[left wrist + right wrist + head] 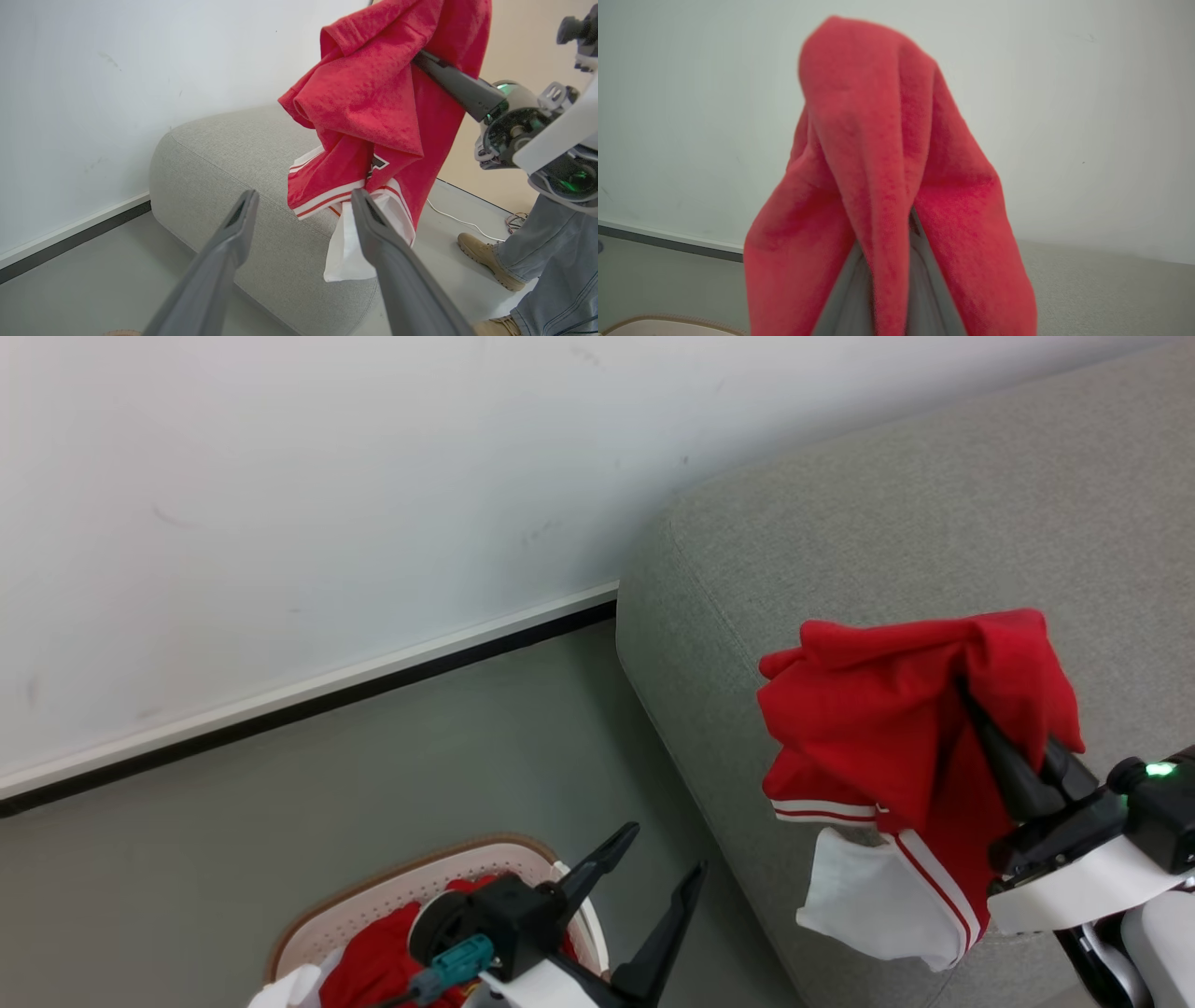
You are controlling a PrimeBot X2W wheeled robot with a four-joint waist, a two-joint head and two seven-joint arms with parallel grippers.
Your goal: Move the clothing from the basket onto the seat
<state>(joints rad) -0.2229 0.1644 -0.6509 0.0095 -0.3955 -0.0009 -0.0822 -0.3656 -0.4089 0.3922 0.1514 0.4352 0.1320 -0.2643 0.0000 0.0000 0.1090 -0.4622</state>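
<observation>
Hanging from right end effector [980, 714]: clothing [868, 719]

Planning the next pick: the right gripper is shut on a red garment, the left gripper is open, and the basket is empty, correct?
Not quite. The basket is not empty: the head view shows a second red garment lying in it. The rest holds: right gripper shut on the striped-trim garment, left gripper open.

The garment [868, 728] over the dark fingers [1008, 765] is showing bright red (white trim, thin red stripes, below them); sofa [934, 523] is showing light-grey weave.
</observation>
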